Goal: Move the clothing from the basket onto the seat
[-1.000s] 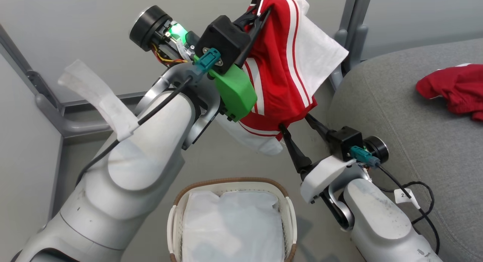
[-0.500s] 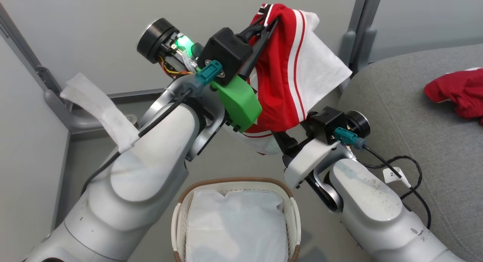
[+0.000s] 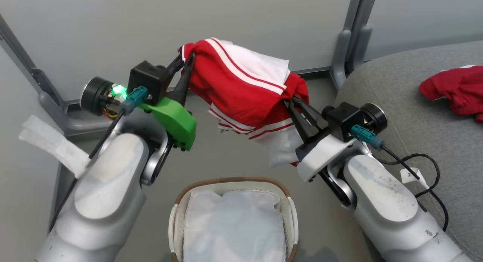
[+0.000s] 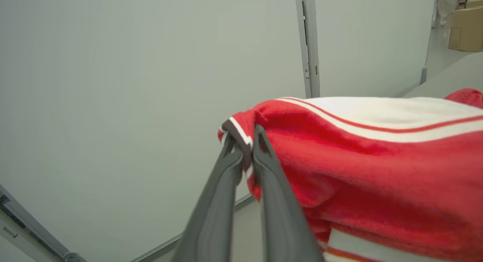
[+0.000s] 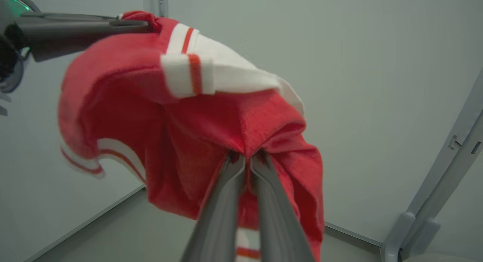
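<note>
A red jersey with white panels (image 3: 241,84) hangs stretched in the air between my two grippers, above the floor behind the basket (image 3: 177,213). My left gripper (image 3: 187,59) is opening at the jersey's left end; the left wrist view shows its tips (image 4: 244,135) on either side of a trimmed hem of the jersey (image 4: 358,179). My right gripper (image 3: 292,100) is shut on the right end, and in the right wrist view its tips (image 5: 245,156) clamp a bunched red fold of the jersey (image 5: 124,103). A second red garment (image 3: 453,89) lies on the grey seat (image 3: 396,103).
A plain white cloth (image 3: 234,224) fills the basket. Grey wall panels and a post (image 3: 353,31) stand behind the jersey. A black cable with a tag (image 3: 422,171) trails from my right arm over the seat's edge. The left gripper's fingers (image 5: 86,26) reach in from the right wrist view's upper left.
The right gripper has shut on the jersey's lower edge and lifted it. The left arm has dropped and swung left, so the jersey has gone from hanging down to spanning both grippers.
</note>
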